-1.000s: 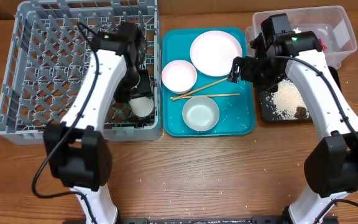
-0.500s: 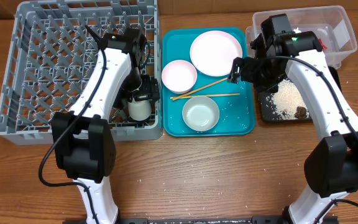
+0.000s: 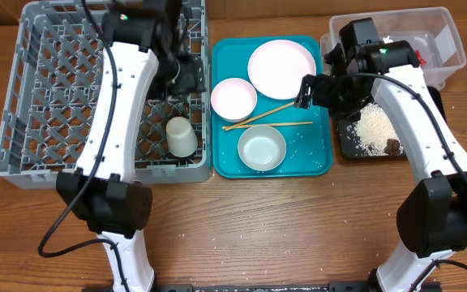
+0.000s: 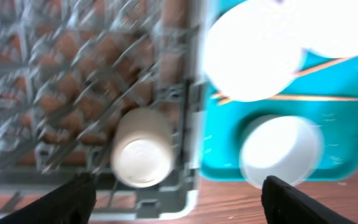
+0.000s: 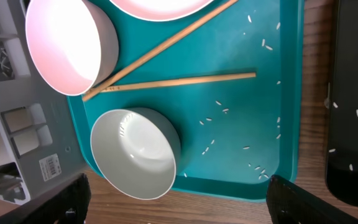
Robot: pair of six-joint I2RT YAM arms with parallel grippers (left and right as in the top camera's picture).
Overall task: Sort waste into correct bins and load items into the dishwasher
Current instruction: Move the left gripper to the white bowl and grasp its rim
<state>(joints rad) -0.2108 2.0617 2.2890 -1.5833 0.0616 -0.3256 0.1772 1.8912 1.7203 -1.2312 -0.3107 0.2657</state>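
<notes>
The small white cup lies in the front right corner of the grey dish rack; it also shows in the left wrist view. My left gripper is open and empty, above the rack's right side. The teal tray holds the plate, a pinkish bowl, a pale bowl and the chopsticks. My right gripper is open and empty above the tray's right edge. The right wrist view shows the pale bowl and the chopsticks.
A black tray at the right holds rice grains and a brown lump. The clear tub stands behind it, partly hidden by my right arm. Loose rice lies on the teal tray.
My left gripper has let go of the cup and moved up and toward the far side of the rack. The cup stays in the rack. The right arm has not moved.
</notes>
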